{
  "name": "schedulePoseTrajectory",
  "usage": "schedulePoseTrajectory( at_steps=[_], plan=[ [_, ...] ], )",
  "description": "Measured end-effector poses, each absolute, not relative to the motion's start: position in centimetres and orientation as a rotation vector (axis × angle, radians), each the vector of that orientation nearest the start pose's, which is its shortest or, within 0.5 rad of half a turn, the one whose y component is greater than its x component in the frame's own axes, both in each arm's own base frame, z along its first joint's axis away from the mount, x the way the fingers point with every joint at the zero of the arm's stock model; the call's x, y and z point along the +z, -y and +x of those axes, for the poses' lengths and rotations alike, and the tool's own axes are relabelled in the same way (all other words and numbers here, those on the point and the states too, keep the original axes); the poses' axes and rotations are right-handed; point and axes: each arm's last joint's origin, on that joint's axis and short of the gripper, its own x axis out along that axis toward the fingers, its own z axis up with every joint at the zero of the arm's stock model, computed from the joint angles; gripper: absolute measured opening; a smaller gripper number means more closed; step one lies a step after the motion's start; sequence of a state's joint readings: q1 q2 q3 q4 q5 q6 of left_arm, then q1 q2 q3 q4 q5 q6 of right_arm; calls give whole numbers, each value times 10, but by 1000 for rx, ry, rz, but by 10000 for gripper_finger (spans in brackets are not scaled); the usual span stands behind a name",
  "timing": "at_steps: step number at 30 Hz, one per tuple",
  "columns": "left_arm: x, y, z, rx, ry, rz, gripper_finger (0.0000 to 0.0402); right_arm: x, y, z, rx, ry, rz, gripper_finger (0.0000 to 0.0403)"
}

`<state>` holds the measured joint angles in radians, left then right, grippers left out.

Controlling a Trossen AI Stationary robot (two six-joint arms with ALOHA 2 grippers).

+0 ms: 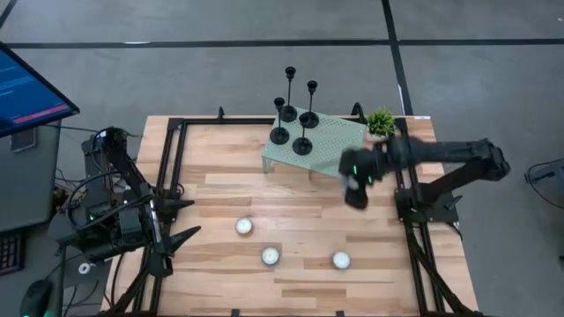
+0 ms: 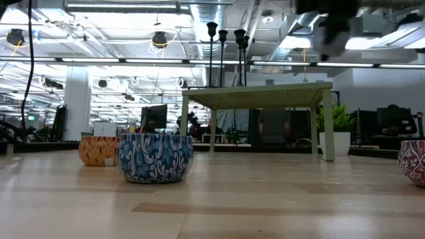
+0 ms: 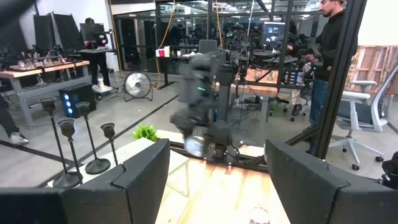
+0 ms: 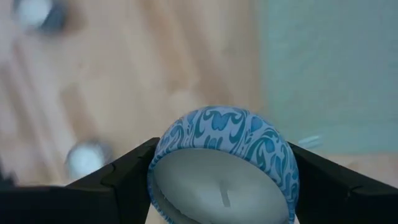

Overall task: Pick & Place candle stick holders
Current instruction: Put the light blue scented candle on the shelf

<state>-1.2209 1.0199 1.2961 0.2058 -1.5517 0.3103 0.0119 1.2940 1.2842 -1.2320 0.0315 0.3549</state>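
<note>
Four black candle stick holders [image 1: 302,132] stand by their round bases on a pale green stand [image 1: 330,141] at the table's far middle. They also show in the left wrist view [image 3: 65,146] and the low view [image 2: 226,56]. My right gripper [image 1: 355,190] is above the table, just near-right of the stand, shut on a blue patterned candle tin [image 4: 227,140] with white wax. My left gripper [image 1: 189,218] is open and empty near the table's left edge, its fingers [image 3: 146,177] apart. My right gripper pinches the candle tin's round side wall [image 4: 163,144] between its two fingers, one on each opposite side. The fingers come from above, pointing down at the table. The tin is lifted clear of the table, its wax top toward the wrist camera.
Three small candle tins lie on the near half of the table [image 1: 244,226], [image 1: 270,256], [image 1: 341,260]. A small potted plant [image 1: 381,121] stands at the stand's far right corner. Black frame rails [image 1: 172,158] run along the table's left and right sides.
</note>
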Motion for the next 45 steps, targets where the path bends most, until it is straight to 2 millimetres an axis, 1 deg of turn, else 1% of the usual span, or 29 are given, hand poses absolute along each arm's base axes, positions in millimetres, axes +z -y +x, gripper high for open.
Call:
schedulePoseTrajectory(
  at_steps=[3, 7, 11, 15, 17, 20, 24, 27, 33, 41, 45],
  plan=[
    [485, 142, 83, 331, 37, -168, 263, 333, 35, 225, -321, -1167, 308, 286],
    [485, 142, 83, 331, 37, -168, 263, 340, 77, 219, -437, -1095, 348, 286],
    [485, 142, 83, 332, 37, -168, 263, 340, 107, 207, -527, -1086, 375, 286],
    [485, 142, 83, 331, 37, -168, 263, 333, 128, 207, -569, -1095, 390, 286],
    [485, 142, 83, 332, 37, -168, 263, 328, 135, 209, -573, -1113, 390, 286],
    [485, 142, 83, 332, 37, -169, 263, 317, 144, 216, -561, -1165, 381, 286],
    [485, 142, 83, 332, 37, -169, 263, 305, 152, 226, -537, -1199, 364, 286],
    [485, 142, 83, 332, 37, -170, 263, 300, 156, 231, -510, -1203, 369, 286],
    [485, 142, 83, 332, 38, -172, 263, 301, 162, 233, -513, -1183, 358, 293],
    [485, 142, 83, 332, 38, -172, 263, 301, 168, 230, -525, -1175, 359, 353],
    [485, 142, 83, 332, 38, -172, 263, 303, 169, 231, -521, -1168, 335, 365]
  ],
)
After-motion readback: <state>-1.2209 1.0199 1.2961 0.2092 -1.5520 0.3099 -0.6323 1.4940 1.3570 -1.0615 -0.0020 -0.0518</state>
